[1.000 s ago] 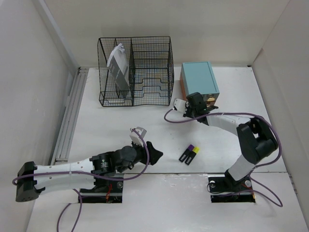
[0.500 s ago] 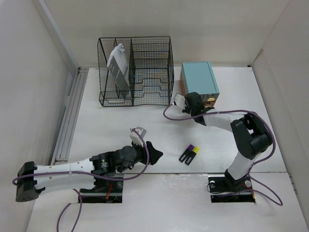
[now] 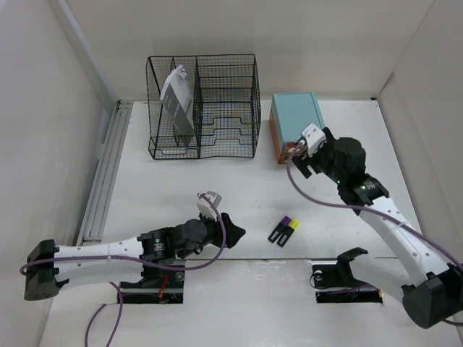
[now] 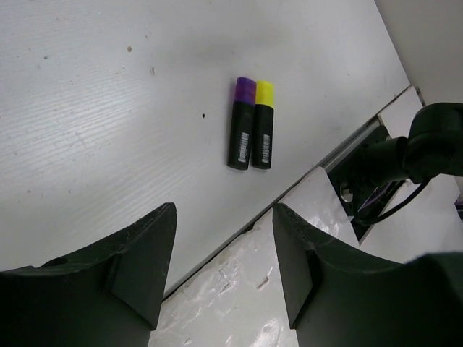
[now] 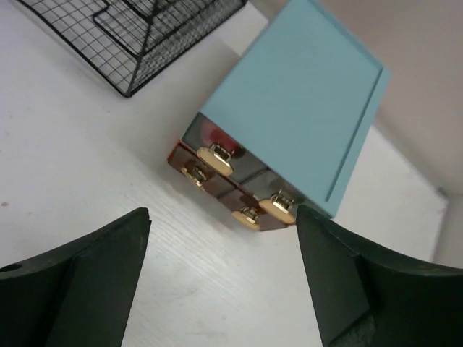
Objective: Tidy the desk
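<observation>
The desk (image 3: pixel 181 188) is a matte white tabletop. Two black markers (image 3: pixel 284 231), one capped purple and one yellow, lie side by side on it between the arms. My left gripper (image 3: pixel 233 231) hovers low to their left, open and holding nothing. From the left wrist, the markers (image 4: pixel 252 123) lie ahead of the open left gripper (image 4: pixel 224 210). My right gripper (image 3: pixel 298 157) is open just in front of the teal drawer box (image 3: pixel 298 119). In the right wrist view the right gripper (image 5: pixel 222 213) faces the gold knobs (image 5: pixel 217 159) and touches nothing.
A black wire-mesh rack (image 3: pixel 217 108) stands at the back, with a grey-white packet (image 3: pixel 177 101) in its left slot. A grey ribbed rail (image 3: pixel 101 181) runs along the desk's left edge. Both arm bases sit in cut-outs (image 3: pixel 347 278) at the near edge. White walls enclose the desk.
The right arm has risen in front of the box, and its gripper has gone from shut to open. The left arm and markers have not moved.
</observation>
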You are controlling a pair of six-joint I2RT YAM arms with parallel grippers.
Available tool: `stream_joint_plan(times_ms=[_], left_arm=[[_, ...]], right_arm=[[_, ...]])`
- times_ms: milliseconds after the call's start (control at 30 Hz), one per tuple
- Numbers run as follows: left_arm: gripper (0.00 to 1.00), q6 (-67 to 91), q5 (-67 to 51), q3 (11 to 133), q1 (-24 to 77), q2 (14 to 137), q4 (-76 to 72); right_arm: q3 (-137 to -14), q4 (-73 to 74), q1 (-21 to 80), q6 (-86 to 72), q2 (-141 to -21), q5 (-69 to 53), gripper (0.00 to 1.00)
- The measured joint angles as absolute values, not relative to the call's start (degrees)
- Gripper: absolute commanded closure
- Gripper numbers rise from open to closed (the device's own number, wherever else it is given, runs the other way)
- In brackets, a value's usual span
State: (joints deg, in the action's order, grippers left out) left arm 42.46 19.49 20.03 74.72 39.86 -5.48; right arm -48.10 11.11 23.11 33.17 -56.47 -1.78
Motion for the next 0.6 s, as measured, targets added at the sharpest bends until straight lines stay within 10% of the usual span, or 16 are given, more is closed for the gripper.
stream_joint_plan(times_ms=[167, 600], left_arm=[[0.48, 42.22, 18.79, 20.03, 75.02, 41.74, -6.42], [0.49, 42.04, 18.02, 20.03, 75.02, 41.95, -7.57]], right_arm=[[-48.99, 11.14, 10.09, 17.52, -64.79, -13.13, 0.44], [-48.6, 5.56, -9.3, -10.37, -82.67, -33.93, 0.43]])
